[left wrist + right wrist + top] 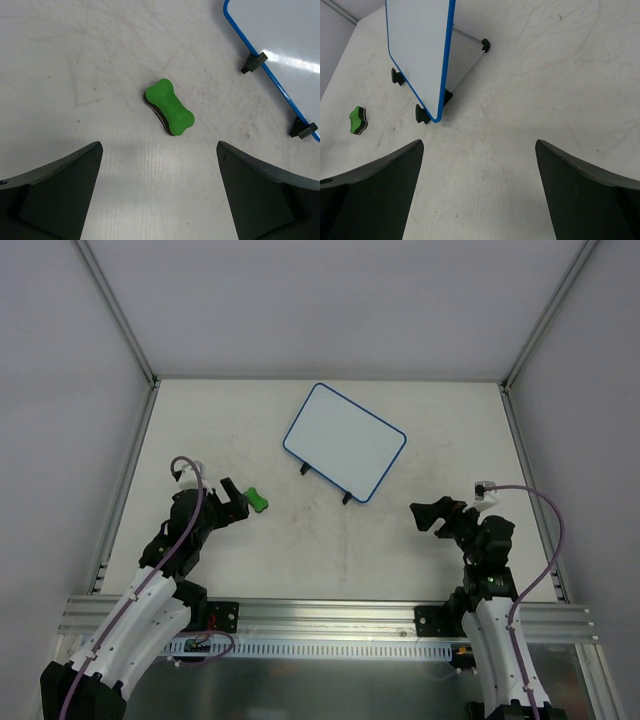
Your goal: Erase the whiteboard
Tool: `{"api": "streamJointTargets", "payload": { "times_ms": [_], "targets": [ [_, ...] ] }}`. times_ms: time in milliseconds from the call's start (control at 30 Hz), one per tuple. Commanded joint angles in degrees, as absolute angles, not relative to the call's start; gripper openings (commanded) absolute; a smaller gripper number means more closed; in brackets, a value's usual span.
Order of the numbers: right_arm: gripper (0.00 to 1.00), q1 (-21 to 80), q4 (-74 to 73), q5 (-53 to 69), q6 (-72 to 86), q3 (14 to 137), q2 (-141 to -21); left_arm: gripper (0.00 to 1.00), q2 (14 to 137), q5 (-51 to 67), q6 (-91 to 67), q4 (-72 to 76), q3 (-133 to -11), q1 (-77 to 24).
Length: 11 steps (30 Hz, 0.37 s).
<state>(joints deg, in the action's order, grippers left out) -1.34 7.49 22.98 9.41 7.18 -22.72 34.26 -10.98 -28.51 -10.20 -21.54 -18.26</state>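
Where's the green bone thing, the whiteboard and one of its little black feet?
green eraser (169, 107), left wrist view, on its green top.
whiteboard (345, 442), top view, middle of its white face.
black foot (253, 62), left wrist view, on its knob.

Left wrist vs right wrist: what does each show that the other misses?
Left wrist only: the green eraser close up, bone-shaped, lying ahead of the open left claw, plus just one blue-framed edge of the whiteboard. Right wrist only: the whiteboard standing on its feet with a rear support behind it, ahead of the open right claw. Both: whiteboard, green eraser, table; no marks on the board parts shown.
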Motion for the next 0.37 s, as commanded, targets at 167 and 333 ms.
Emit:
{"api": "streamJointTargets", "payload": {
  "times_ms": [167, 333],
  "targets": [
    [0.99, -1.14, 7.21, 21.36, 9.31, 5.71, -18.89, 0.99, 29.88, -11.34, -29.00, -10.28, -18.90, -17.58],
    [0.99, -1.14, 7.99, 23.55, 9.32, 6.77, -22.67, 0.99, 31.55, -11.34, -29.00, -10.28, -19.51, -17.58]
  ]
}}
